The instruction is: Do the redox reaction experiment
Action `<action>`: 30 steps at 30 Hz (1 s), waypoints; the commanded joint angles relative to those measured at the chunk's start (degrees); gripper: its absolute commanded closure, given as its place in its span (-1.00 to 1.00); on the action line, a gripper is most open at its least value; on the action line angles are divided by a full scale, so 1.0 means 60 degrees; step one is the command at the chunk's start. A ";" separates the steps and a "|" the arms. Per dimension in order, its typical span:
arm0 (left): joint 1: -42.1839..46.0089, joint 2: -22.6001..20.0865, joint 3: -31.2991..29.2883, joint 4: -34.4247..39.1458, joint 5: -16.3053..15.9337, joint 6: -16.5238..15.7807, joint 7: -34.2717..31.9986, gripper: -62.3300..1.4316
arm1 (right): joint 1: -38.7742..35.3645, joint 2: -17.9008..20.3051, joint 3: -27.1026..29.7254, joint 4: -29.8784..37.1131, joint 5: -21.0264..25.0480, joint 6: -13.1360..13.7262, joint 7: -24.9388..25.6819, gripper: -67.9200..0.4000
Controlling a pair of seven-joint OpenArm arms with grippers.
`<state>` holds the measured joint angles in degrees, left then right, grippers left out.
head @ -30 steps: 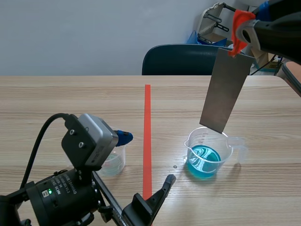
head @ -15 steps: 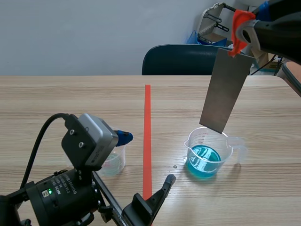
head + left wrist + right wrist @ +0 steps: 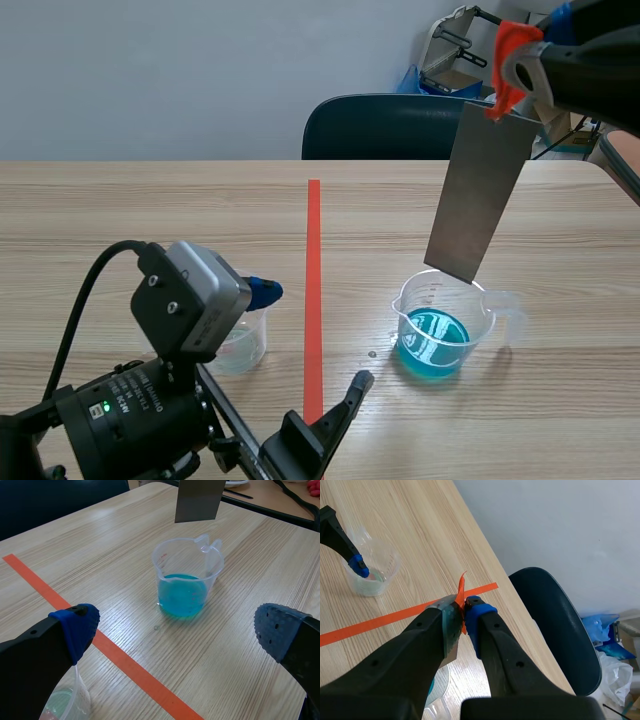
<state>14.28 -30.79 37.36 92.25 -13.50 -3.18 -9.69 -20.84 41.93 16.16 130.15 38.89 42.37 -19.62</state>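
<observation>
Nothing visible has shifted over the last second: the metal plate hangs at the same height and tilt in the upper right of the scene view as before. The right gripper, coming in from the upper right corner, has its jaws clamped together on an orange tab at the plate's top corner, so the plate dangles below the fingers, slanting down and to the left. The right wrist view shows that tab pinched tight between the two fingertips. The plate's lower edge sits just above the rim of a clear beaker in the lower right of the scene; the left wrist view shows the plate clear of the rim and out of the blue liquid that fills the beaker's bottom. The left gripper rests low at the lower left with its jaws wide apart, holding nothing; the beaker stands ahead of them, between the two blue pads. A small clear cup stands on the wooden table just beside one left finger, across the orange tape line from the beaker. A dark chair stands behind the table at the top centre.
</observation>
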 commanded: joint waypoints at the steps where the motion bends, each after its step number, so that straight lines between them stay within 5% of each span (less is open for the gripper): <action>1: -0.0029 0.0073 0.0033 0.0084 -0.0058 -0.0018 -0.0168 -1.00 | 0.0055 0.0124 0.0109 0.0051 0.0098 0.0058 0.0102 0.96; 23: -0.0033 0.0076 0.0033 0.0080 -0.0058 -0.0022 -0.0171 -1.00 | 0.0055 0.0124 0.0109 0.0051 0.0098 0.0058 0.0102 0.96; 30: -0.0645 0.0612 0.0335 -0.0302 -0.0058 0.0157 -0.0138 0.64 | 0.0055 0.0124 0.0109 0.0051 0.0095 0.0058 0.0106 0.96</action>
<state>11.94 -28.18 38.57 90.76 -13.52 -2.04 -9.67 -20.84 41.93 16.16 130.15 38.87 42.37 -19.62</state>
